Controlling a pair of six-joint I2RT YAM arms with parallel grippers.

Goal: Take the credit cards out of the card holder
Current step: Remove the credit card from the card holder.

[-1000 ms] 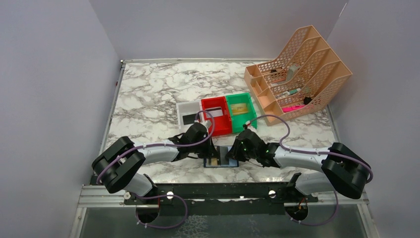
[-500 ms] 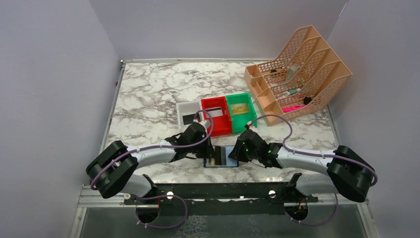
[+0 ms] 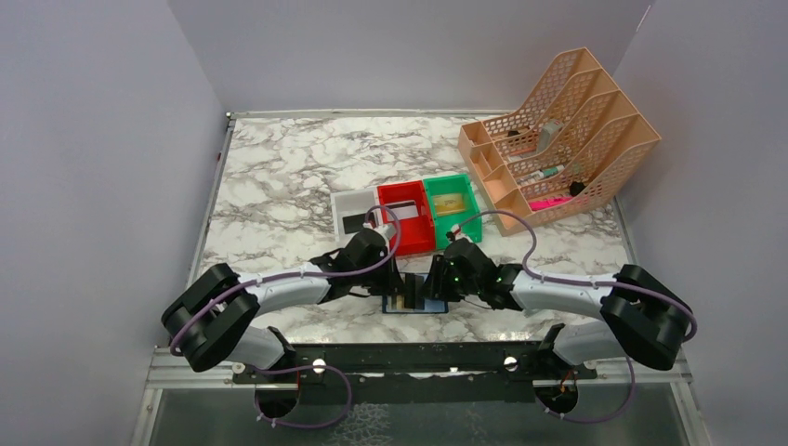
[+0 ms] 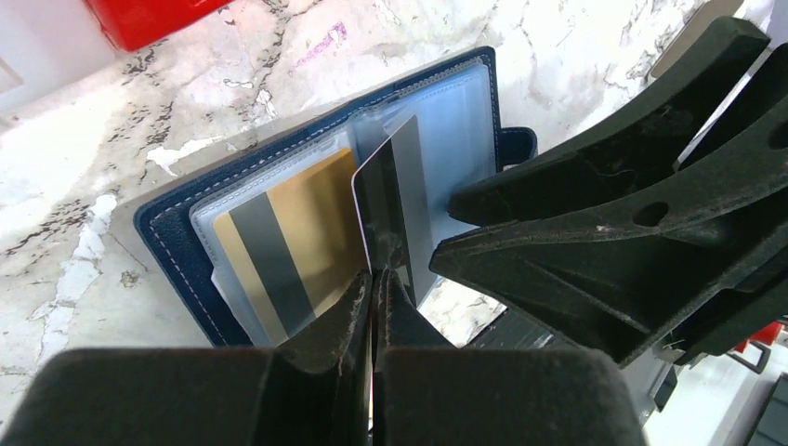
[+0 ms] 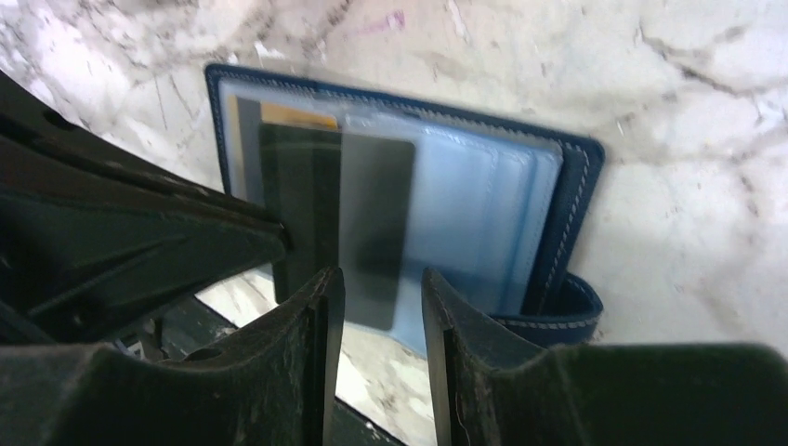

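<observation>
The navy card holder (image 3: 415, 304) lies open at the table's front edge, also in the left wrist view (image 4: 177, 242) and the right wrist view (image 5: 576, 186). A gold card (image 4: 279, 232) with a grey stripe sits in its left clear sleeve. My left gripper (image 4: 374, 279) is shut on the near edge of a black card (image 4: 395, 214), which stands tilted up out of the holder's middle. My right gripper (image 5: 381, 288) is open, just above the holder's near edge, with the black card (image 5: 372, 223) right beyond its tips. Both grippers meet over the holder in the top view, left (image 3: 398, 290), right (image 3: 432, 288).
A white bin (image 3: 351, 216), a red bin (image 3: 406, 216) and a green bin (image 3: 453, 204) stand in a row just behind the holder. A peach mesh organiser (image 3: 558, 139) stands at the back right. The black base rail (image 3: 418, 358) runs just in front of the holder.
My right gripper has stayed over the holder, close to the left gripper. The black card now stands more on edge in the left gripper.
</observation>
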